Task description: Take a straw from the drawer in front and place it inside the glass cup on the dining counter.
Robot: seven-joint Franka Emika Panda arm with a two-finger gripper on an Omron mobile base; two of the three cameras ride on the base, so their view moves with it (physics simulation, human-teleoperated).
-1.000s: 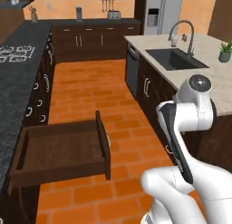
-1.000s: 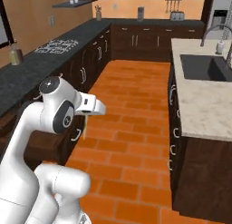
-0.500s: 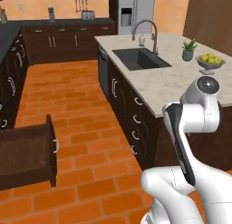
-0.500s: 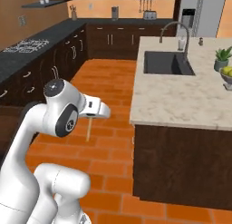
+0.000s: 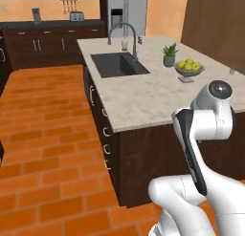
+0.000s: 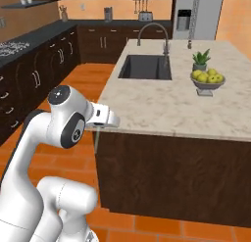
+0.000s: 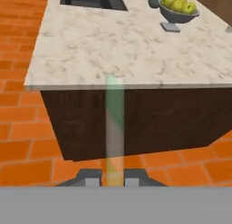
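Pale straw (image 7: 114, 128) clamped between closed end effector (image 7: 112, 177) fingertips, projecting toward near edge of beige marble tabletop (image 7: 113, 46). Held just short of dark wooden island side. On tabletop: sink (image 6: 145, 67) with arched tap (image 6: 153, 35), potted plant (image 6: 200, 60), fruit bowl (image 6: 207, 80) beside it. Glass cup (image 5: 232, 71) at far right edge, well apart from straw.

A home kitchen — ahead of the hand stands the dining counter (image 6: 162, 108) with its sink (image 6: 145, 67) and arched tap (image 6: 153, 33), and farther along it a fruit bowl (image 6: 208, 80); beyond are a steel fridge (image 6: 197, 13), dark cabinets (image 6: 34, 77) and a brick-tile floor (image 5: 43, 134).
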